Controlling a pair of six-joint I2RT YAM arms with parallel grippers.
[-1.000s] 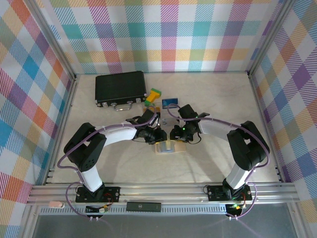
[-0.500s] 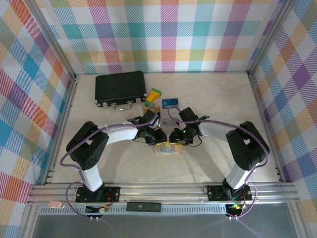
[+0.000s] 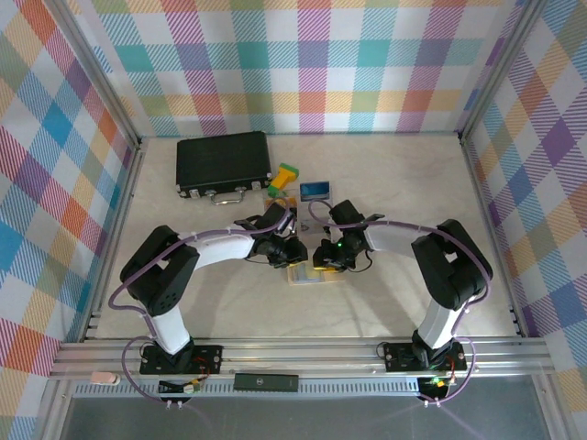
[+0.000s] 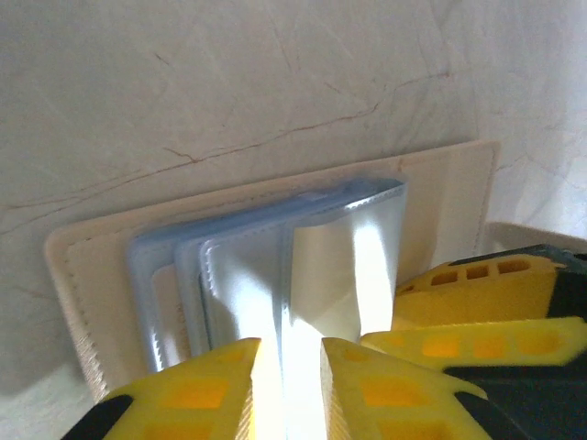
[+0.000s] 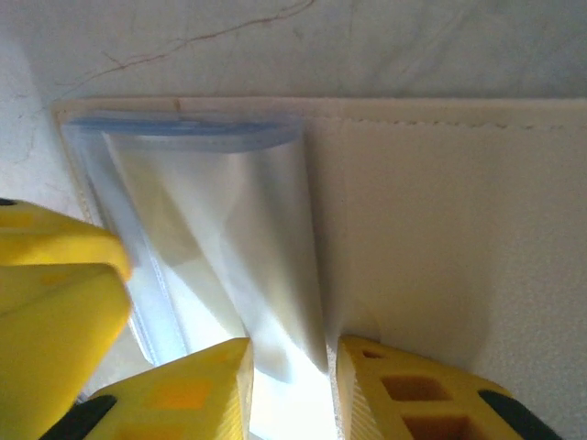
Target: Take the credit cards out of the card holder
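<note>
The card holder (image 3: 318, 276) lies open on the table, a cream cover with translucent pale blue sleeves (image 4: 266, 266) fanned up from it. My left gripper (image 3: 295, 258) reaches in from the left; its yellow jaws (image 4: 291, 371) are part open around one clear sleeve. From the right, my right gripper (image 3: 322, 258) has its jaws (image 5: 292, 376) closing on another sleeve (image 5: 229, 220) next to the cream cover (image 5: 440, 229). The two grippers almost touch. The sleeves look clear, with no card visible inside. One blue credit card (image 3: 315, 191) lies flat behind the grippers.
A black case (image 3: 223, 162) with metal clasps sits at the back left. Green and yellow blocks (image 3: 284, 177) lie beside it, close to the blue card. Checked walls surround the table, and open tabletop extends to the right and left front.
The right arm has shifted left over the holder and its jaws have narrowed onto a sleeve. The left gripper has stayed at the holder's left end.
</note>
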